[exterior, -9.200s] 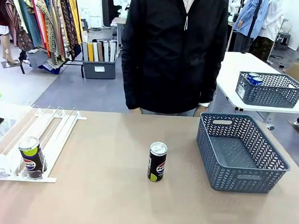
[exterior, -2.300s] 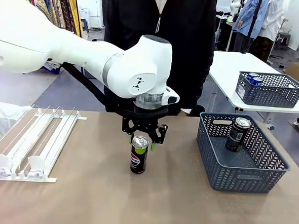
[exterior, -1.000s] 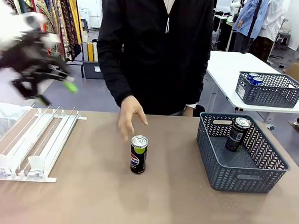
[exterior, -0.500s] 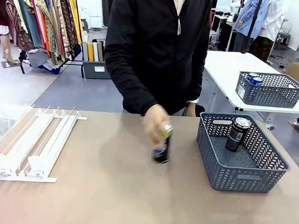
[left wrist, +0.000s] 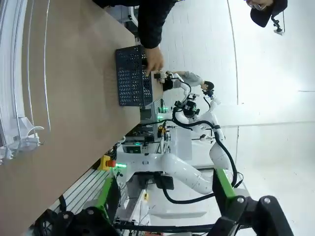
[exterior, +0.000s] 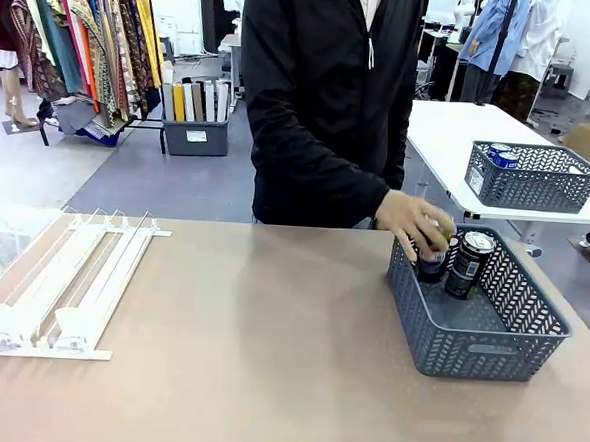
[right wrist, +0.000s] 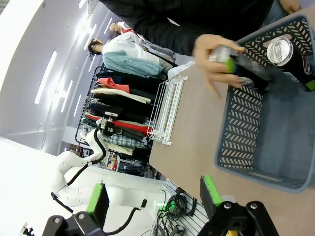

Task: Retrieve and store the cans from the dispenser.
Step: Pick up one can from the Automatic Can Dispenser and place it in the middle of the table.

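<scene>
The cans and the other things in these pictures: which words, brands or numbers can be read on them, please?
No text can be read.
Can standing in the grey basket: can is dark, its print too small.
Can held in the person's hand: can is blurred.
White label on the far grey bin: too small.

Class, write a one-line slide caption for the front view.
A person's hand lowers a dark can into the grey basket beside another can.

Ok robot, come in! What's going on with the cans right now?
Both grippers open, holding nothing. Person's hand lowering second can into grey basket, beside first can. Dispenser has no cans. Nothing blocking.
</scene>
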You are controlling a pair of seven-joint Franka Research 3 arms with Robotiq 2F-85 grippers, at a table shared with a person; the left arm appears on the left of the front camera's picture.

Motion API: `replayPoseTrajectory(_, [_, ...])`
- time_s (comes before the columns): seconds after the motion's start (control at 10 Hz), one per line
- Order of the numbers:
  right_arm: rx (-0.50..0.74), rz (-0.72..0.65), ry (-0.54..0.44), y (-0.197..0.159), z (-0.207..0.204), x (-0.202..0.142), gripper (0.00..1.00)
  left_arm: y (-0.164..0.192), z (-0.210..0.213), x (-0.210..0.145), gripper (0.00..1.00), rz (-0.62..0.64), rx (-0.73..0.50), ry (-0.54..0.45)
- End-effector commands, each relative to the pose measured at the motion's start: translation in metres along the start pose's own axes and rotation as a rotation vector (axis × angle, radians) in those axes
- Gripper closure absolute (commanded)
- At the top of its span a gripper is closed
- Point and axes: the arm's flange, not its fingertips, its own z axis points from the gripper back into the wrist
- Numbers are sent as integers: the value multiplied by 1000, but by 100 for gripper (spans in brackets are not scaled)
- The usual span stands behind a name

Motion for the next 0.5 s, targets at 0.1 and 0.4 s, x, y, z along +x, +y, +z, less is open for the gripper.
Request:
replayPoseTrajectory(0.1, [25, 15, -20, 4, -2, 4, 0, -5, -1, -1, 0, -4, -15, -6])
replayPoseTrajectory(0.4, [25, 15, -20, 4, -2, 4, 0, -5, -1, -1, 0, -4, -15, -6])
